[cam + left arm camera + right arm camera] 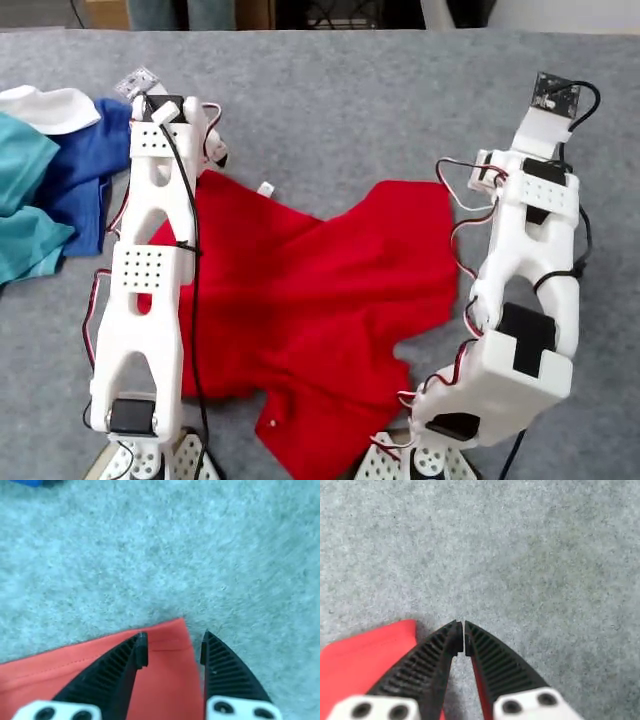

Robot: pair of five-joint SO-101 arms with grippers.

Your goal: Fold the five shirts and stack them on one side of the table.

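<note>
A red shirt (310, 290) lies spread and rumpled in the middle of the grey table (340, 100). My left gripper (172, 647) is open at the shirt's far left corner (170, 635), with the cloth's hem lying between its fingers (120, 670). In the high view the left gripper (212, 150) sits at that corner. My right gripper (461, 635) is shut at the far right corner of the red shirt (365, 655), with no cloth between its fingertips (495, 670). In the high view the right gripper (474, 168) is mostly hidden under its arm.
At the table's left edge lies a heap of other shirts: white (50, 108), blue (85, 180) and teal (25, 200). A strip of blue cloth (35, 482) shows in the left wrist view. Bare grey table lies beyond the red shirt.
</note>
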